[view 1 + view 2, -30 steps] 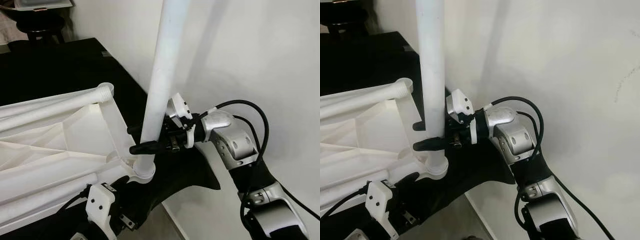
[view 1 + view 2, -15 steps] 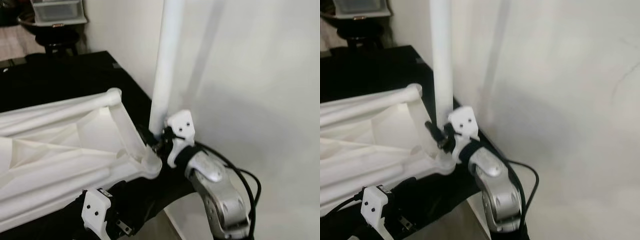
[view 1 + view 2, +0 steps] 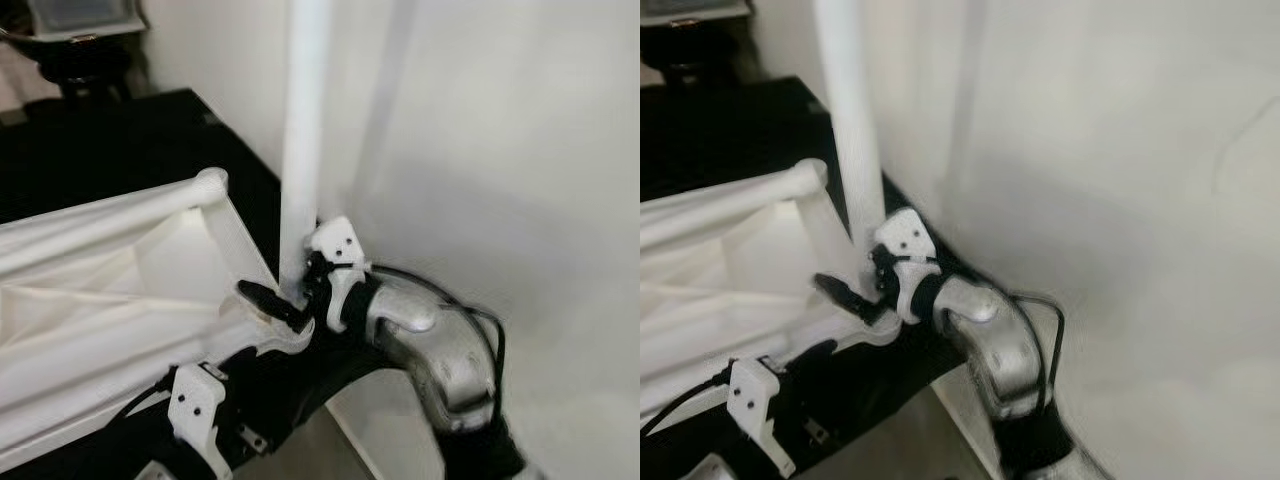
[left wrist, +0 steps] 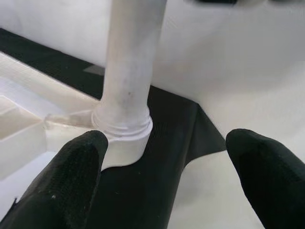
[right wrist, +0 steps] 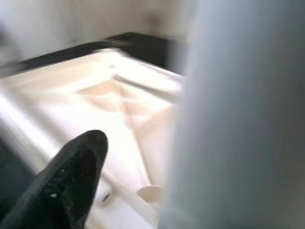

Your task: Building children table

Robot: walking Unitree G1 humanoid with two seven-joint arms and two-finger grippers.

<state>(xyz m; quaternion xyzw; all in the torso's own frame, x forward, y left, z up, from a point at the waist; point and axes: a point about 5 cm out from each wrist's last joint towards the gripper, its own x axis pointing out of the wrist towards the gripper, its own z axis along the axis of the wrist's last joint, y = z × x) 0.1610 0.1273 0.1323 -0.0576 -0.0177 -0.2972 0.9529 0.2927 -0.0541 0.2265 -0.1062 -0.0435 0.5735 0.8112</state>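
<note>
since a second ago the right gripper (image 3: pixel 285 300) has swung from gripping the upright leg side-on to reaching in low at its base, and the arm now bends up from below.

left eye view: the white table leg (image 3: pixel 303 130) stands upright at the near right corner of the upturned white tabletop (image 3: pixel 120 290), which lies on a black mat (image 3: pixel 110 140) beside a white wall (image 3: pixel 520 150). one black finger (image 3: pixel 268 300) crosses just in front of the leg's foot; i cannot tell whether the fingers clamp it. the left gripper's white mount (image 3: pixel 195 405) sits near, below the tabletop's edge.

left wrist view: the left gripper (image 4: pixel 171 167) is spread wide, its fingers (image 4: pixel 71 176) apart on either side of the leg's collar (image 4: pixel 123 136), touching nothing.

right wrist view: blurred; one finger (image 5: pixel 66 176) lies beside the pale leg (image 5: pixel 238 119), over the tabletop's ribs (image 5: pixel 119 105).
</note>
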